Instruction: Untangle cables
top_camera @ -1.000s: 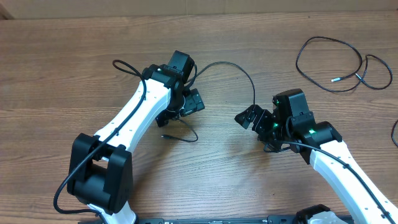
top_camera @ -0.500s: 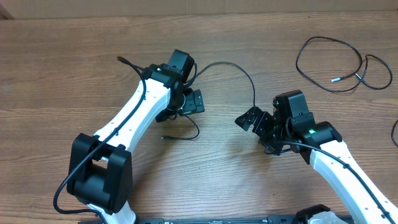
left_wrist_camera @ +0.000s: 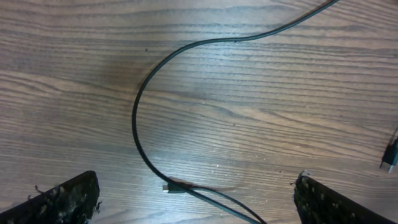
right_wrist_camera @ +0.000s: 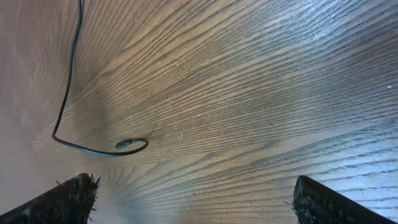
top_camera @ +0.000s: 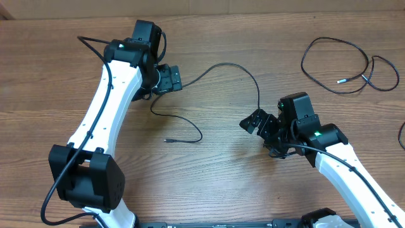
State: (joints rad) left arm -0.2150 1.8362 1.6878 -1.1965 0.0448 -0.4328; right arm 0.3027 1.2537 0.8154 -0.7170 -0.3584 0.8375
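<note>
Bench: the brown wood-grain bench (top_camera: 57,69) fills nearly every view, with bare grain under both wrist cameras.
Room: only a pale strip (top_camera: 253,6) shows beyond the bench's far edge, and there's no telling what it is.
Middle cable: the middle cable (top_camera: 229,64) lies flat on the bench between the two arms. It arches from beside the left end effector across toward the right one. Its lower run curls round to a small plug (top_camera: 168,140).
Far cable: the far cable (top_camera: 329,39) sits loosely looped at the far right of the bench, well apart from both arms.
Left end effector: the left end effector (top_camera: 172,80) has its fingers spread wide and is gripping nothing, over a bend of the middle cable.
Right end effector: the right end effector (top_camera: 252,120) is spread apart too, and empty.
Hidden: the right end of the arch slips out of sight at the right arm's black head.
Cut off: a black cord (top_camera: 402,136) leaves the frame at the right edge, so it can't be told what it is.
In the way: the white arms (top_camera: 107,107) cover part of the bench on both sides, and the bottom edge cuts off their bases.
</note>
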